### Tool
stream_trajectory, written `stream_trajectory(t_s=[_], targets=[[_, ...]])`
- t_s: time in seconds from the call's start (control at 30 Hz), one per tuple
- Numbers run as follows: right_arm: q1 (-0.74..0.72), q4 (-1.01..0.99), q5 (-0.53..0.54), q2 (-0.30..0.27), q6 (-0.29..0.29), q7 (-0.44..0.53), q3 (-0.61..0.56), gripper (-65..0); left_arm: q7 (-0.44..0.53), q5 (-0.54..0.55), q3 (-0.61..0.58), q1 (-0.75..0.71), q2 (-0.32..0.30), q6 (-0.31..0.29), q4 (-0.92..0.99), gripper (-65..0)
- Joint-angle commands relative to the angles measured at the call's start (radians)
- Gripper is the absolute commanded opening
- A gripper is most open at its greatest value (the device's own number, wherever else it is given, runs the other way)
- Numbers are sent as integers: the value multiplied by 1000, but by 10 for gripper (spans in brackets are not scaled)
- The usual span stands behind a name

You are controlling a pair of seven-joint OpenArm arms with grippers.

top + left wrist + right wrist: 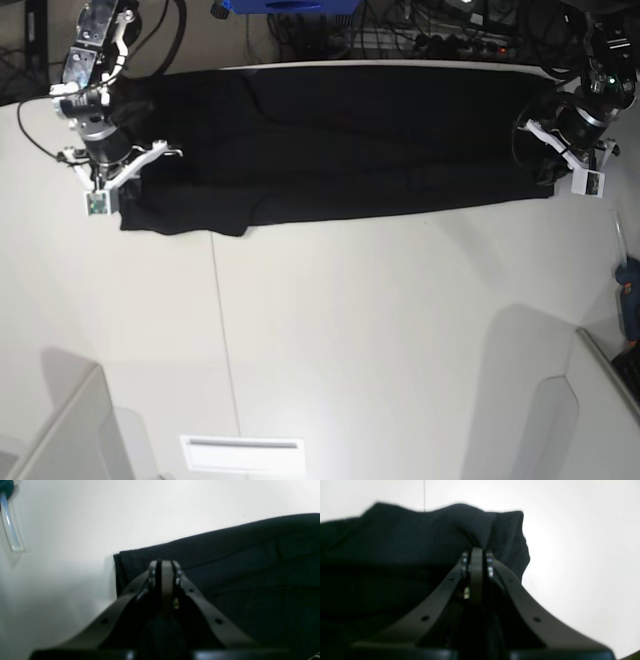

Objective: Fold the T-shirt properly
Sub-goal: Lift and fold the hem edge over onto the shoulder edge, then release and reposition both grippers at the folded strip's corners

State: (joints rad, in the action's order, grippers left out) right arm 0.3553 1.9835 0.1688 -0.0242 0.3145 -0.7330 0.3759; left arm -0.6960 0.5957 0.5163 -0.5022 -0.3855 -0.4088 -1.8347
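T-shirt (340,140), black and plain on the side that shows, is held stretched out as a long band across the far part of the white table (400,330), its far edge running along the table's far edge. The near edge of the T-shirt is fairly straight, with a short flap hanging lower towards the end held by the right gripper (112,178). Shallow creases run along its length.

Each end of the T-shirt has an arm at it. In the base view the right gripper is at the end on that view's left, and the left gripper (560,165) is at the opposite end. Both sit over the cloth's corners, well above the table.

In the right wrist view, the right gripper (477,551) has its jaws pressed together on the T-shirt (395,562); the cloth rises in a bunched peak just where the tips meet, and a loose corner droops beyond them. The rest of the fabric spreads away in dark folds to one side of the gripper.

In the left wrist view, the left gripper (163,563) is also pressed together, its tips over the T-shirt (250,567) close to a squared corner of the cloth. The view is blurred, so I cannot tell for certain whether fabric is pinched between the tips or merely lies beneath them. Here the T-shirt is held up off the table, with a straight edge.

Well away from the T-shirt, near the table's side edge beyond the left gripper, a small blue object (630,275) rests.
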Motion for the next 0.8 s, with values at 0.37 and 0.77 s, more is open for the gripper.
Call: stream_trajectory(t_s=[0.37, 0.77], targets=[[67, 33, 5, 16, 2, 33, 21, -650, 22, 7, 67, -42, -16, -5, -16, -650], [106, 47, 5, 43, 2, 36, 21, -650, 22, 7, 72, -59, -16, -5, -18, -650]])
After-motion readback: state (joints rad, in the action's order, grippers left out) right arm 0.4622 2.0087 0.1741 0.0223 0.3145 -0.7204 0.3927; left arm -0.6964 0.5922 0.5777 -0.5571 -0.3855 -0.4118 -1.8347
